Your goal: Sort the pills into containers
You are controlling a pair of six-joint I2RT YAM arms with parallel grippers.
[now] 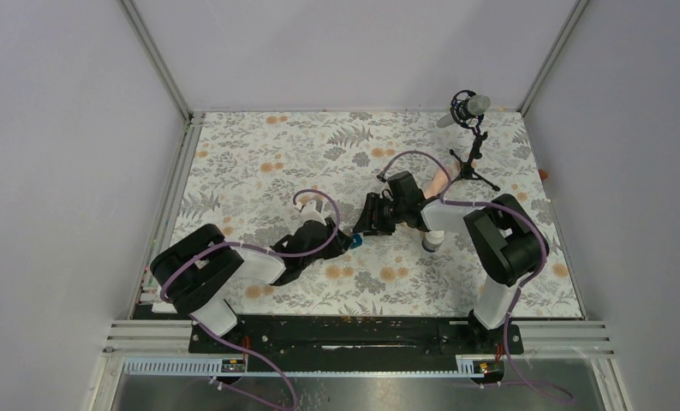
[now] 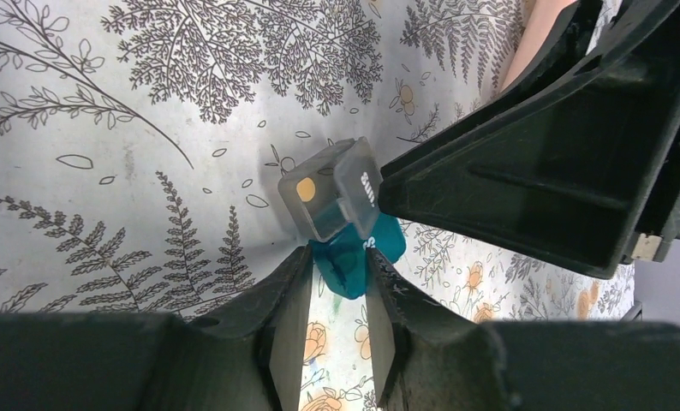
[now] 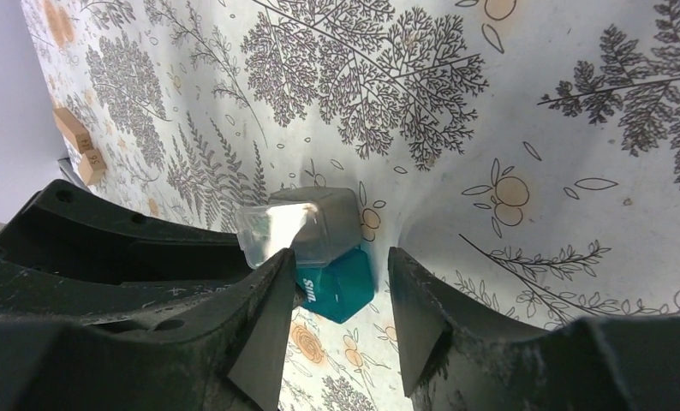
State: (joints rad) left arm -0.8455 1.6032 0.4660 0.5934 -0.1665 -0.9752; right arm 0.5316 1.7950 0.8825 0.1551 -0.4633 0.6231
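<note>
The tiny teal box sits on the floral table with its clear lid hinged open. One orange dot of the table's print shows through the clear part. My left gripper is shut on the teal base, one finger on each side. My right gripper is open around the same box. Its left finger touches the lid and its right finger stands apart. In the top view both grippers meet at the box. I cannot make out the white bottle.
A black microphone on a tripod stands at the back right, behind the right arm. Two small tan blocks lie by the table edge in the right wrist view. A pinkish object lies beside the right arm.
</note>
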